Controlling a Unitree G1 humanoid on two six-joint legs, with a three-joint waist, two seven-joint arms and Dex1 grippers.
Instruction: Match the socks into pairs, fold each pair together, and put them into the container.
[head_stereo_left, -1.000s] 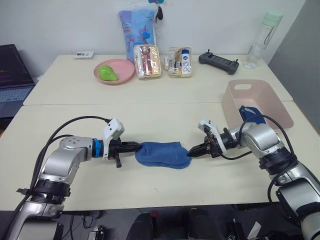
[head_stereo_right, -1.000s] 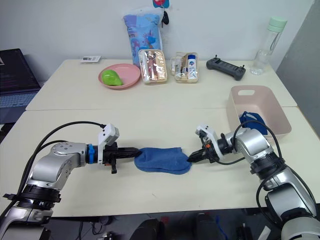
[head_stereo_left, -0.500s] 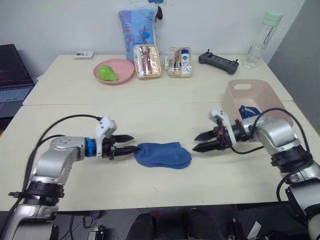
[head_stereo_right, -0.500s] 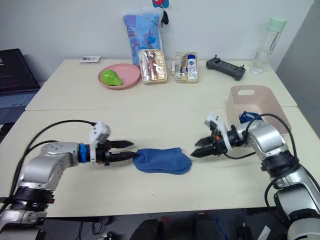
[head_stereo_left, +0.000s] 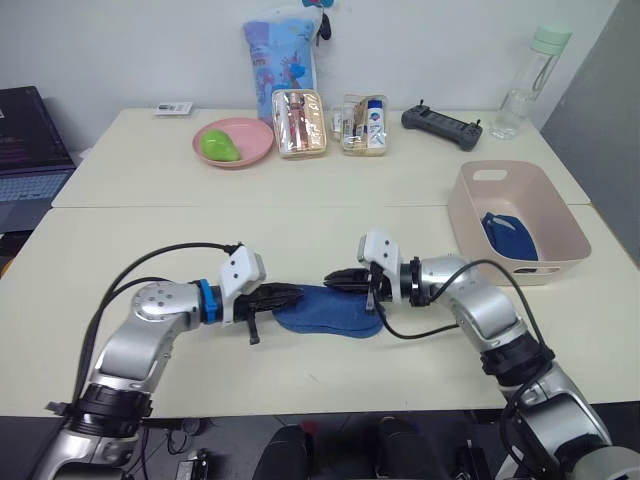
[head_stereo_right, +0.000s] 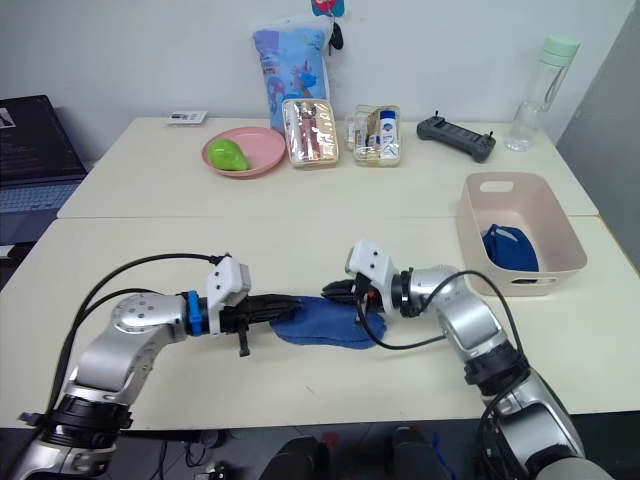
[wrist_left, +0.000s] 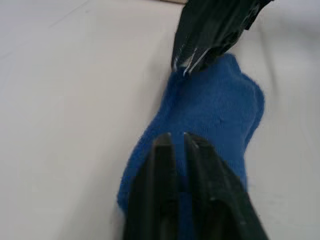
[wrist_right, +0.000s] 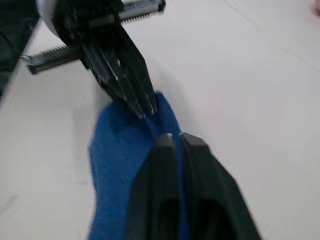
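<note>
Medium-blue knit sock (head_stereo_left: 330, 311) is lying flat near the cream worktop's (head_stereo_left: 330, 220) front edge — left gripper (head_stereo_left: 296, 294) and right gripper (head_stereo_left: 330, 281) both pinching it shut-fingered, tips close together — pale pink plastic tub (head_stereo_left: 470, 212) sitting by the right edge.

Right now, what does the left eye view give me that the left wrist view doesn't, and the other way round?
Left eye view: the pink tub with a folded blue sock inside, and the plate, pouches and bottle at the back. Left wrist view: a close look at the left gripper shut on the blue sock. Both: that sock and the right gripper reaching over it.
</note>
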